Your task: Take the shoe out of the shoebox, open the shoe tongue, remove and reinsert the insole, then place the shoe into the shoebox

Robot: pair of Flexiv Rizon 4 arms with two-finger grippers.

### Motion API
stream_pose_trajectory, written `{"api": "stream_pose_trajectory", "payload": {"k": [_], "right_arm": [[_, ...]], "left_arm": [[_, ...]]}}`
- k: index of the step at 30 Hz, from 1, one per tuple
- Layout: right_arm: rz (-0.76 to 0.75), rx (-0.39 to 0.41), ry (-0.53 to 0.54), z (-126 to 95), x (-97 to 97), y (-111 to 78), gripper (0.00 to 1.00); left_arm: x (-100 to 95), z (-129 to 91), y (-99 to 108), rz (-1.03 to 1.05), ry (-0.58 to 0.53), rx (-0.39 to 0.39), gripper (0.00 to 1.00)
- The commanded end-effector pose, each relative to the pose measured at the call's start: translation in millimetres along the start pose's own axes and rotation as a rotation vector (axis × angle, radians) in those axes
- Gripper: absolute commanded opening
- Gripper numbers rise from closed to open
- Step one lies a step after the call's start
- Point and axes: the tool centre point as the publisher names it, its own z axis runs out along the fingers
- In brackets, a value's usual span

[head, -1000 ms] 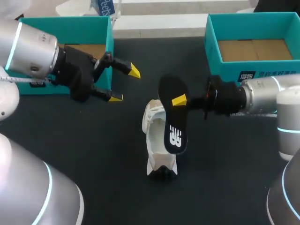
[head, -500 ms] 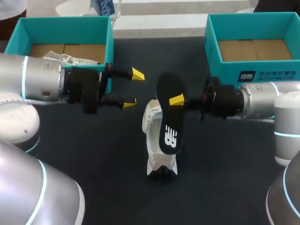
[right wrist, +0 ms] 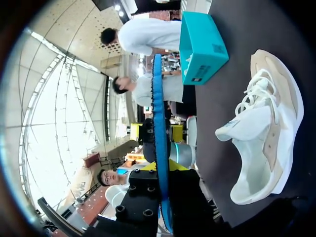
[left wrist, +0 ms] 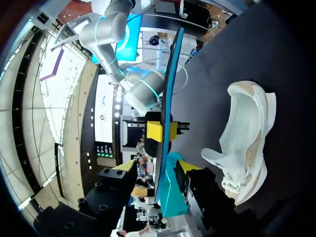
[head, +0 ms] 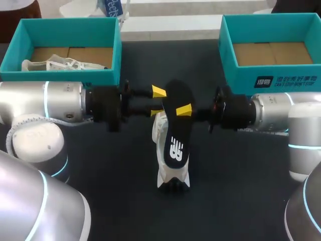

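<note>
Shoe (head: 159,134) sits sole-down on the dark table (head: 241,175), mid-table between the two arms. Insole (head: 175,131) is out of it, held flat just above the shoe. Right arm is level, in from the right; right gripper (head: 184,109) is clamped on the insole's upper half. Left arm is level, in from the left; left gripper (head: 159,102) has its fingers apart, straddling the insole's top end, not pinching it.
</note>
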Motion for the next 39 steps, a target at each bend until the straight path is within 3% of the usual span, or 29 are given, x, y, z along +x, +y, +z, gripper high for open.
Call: {"api": "stream_pose_trajectory", "payload": {"k": [1, 14, 21, 25, 30, 36, 37, 38, 39], "right_arm": [[-0.002, -0.009, 0.0, 3, -0.8, -1.5, 0.0], [0.006, -0.003, -0.001, 6, -4.0, -1.8, 0.0], [0.003, -0.01, -0.002, 6, -5.0, -1.9, 0.0], [0.002, -0.015, -0.004, 6, -5.3, -2.4, 0.0], [0.003, -0.014, -0.004, 6, -5.3, -2.6, 0.0], [0.0, -0.015, -0.005, 5, -4.1, -1.6, 0.0], [0.004, -0.022, -0.008, 4, -3.8, -2.1, 0.36], [0.006, -0.032, -0.01, 2, -3.9, -3.6, 1.0], [0.012, -0.038, -0.019, 0, -4.1, -5.2, 1.0]], "left_arm": [[2.4, 16, 3, 0.001, -0.017, 0.008, 0.37], [3.3, 47, -3, 0.009, -0.035, 0.042, 0.24], [4.1, 55, -7, 0.022, -0.033, 0.059, 0.24], [5.1, 56, -7, 0.021, -0.032, 0.058, 0.19], [7.6, 57, -6, 0.015, -0.026, 0.058, 0.0], [14.5, 56, -7, 0.002, 0.0, 0.062, 0.0], [15.9, 55, -6, -0.001, 0.004, 0.061, 0.0], [17.1, 53, -5, -0.012, 0.007, 0.06, 0.0], [17.1, 51, -5, -0.022, 0.006, 0.059, 0.0]]}}
